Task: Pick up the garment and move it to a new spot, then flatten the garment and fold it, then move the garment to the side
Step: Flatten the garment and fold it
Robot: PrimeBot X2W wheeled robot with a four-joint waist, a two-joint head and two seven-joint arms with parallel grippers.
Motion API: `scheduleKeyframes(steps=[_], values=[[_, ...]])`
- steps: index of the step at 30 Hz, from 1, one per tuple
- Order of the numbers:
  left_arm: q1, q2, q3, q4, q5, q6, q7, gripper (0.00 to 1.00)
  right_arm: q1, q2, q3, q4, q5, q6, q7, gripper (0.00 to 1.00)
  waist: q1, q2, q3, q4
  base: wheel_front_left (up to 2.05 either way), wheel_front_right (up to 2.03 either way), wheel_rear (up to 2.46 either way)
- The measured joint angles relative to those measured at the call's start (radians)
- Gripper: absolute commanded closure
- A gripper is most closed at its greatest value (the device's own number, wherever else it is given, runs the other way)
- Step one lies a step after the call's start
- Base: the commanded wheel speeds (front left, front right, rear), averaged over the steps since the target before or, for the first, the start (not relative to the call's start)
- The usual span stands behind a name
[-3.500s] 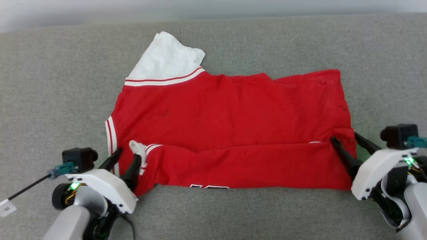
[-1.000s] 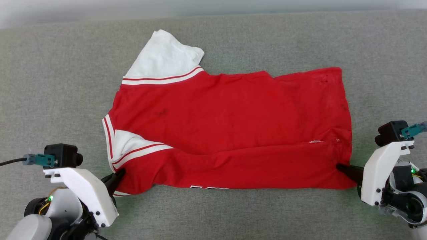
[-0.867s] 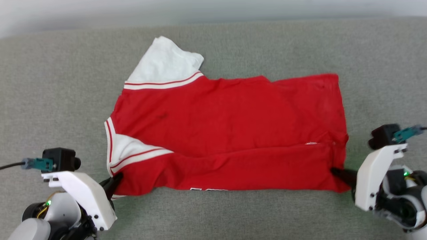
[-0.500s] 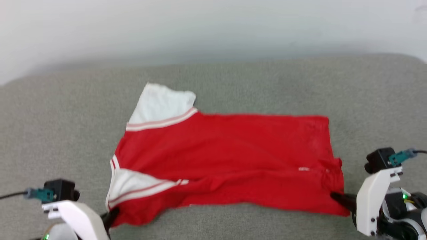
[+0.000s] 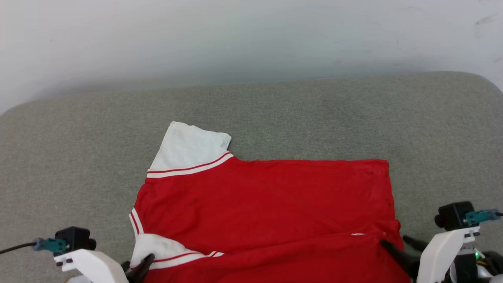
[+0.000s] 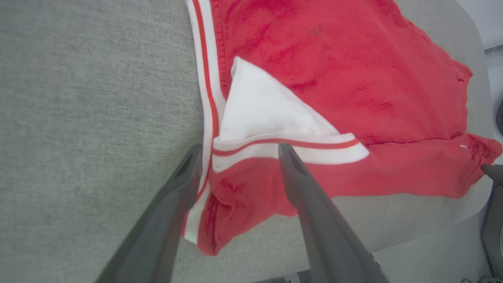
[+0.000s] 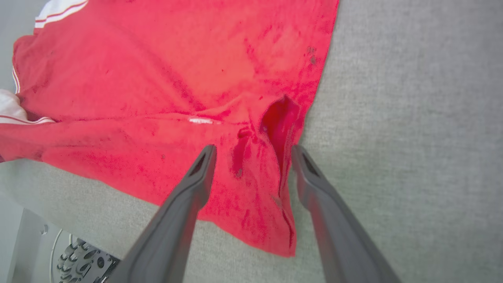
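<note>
Both tools have sprung open since a second ago, when each was pinched shut on a near corner of the garment (image 5: 267, 196); the cloth now lies loose.

It lies spread across the near part of the grey counter (image 5: 314, 110), shoulders to my left and hem to my right. A long near strip is turned over on top, and its front edge is close to the counter's front edge. One white sleeve (image 5: 188, 149) lies flat at the far left, and the other sleeve (image 6: 259, 106) is tucked in a wedge on the red.

I judge it light, limp jersey with no stiffness. It will sag from any grip, crease easily and drag on the rough counter cover rather than slide. The striped band (image 6: 283, 147) and the sewn hem are the thicker parts, so I would pinch there at the corners, taking every layer of the fold.

My left tool (image 6: 239, 147) stands wide apart, holding nothing. One finger is over bare counter just beside the trim, and the other is over the striped band. My right tool (image 7: 253, 147) is equally spread and empty, straddling the puckered hem corner (image 7: 277, 118). Whether any tip rests on the cloth or just clears it, I cannot tell.
</note>
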Motion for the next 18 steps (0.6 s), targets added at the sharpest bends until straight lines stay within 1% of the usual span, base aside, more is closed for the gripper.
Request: scheduleKeyframes(steps=[5,8,13,18], values=[[-0.053,-0.004,0.018,0.009,0.052,0.002,-0.063,0.0,-0.02,0.005,-0.009,-0.03,-0.075,0.0,-0.211,0.0,0.0,0.0,-0.005,-0.016,0.0,0.0,0.0],[-0.102,-0.005,0.025,0.004,0.112,0.02,-0.124,0.0,-0.037,0.021,-0.021,-0.049,-0.12,0.0,-0.335,0.0,0.0,0.0,-0.01,-0.033,0.0,0.0,0.0],[-0.195,-0.013,0.032,0.007,0.199,0.038,-0.214,0.0,-0.073,0.037,-0.044,-0.1,-0.163,0.0,-0.438,0.0,0.0,0.0,0.018,-0.055,0.0,0.0,0.0],[-0.332,-0.02,0.04,0.03,0.252,0.036,-0.274,0.0,-0.135,0.064,-0.073,-0.167,-0.214,0.0,-0.515,0.0,0.0,0.0,0.091,-0.078,0.0,0.0,0.0]])
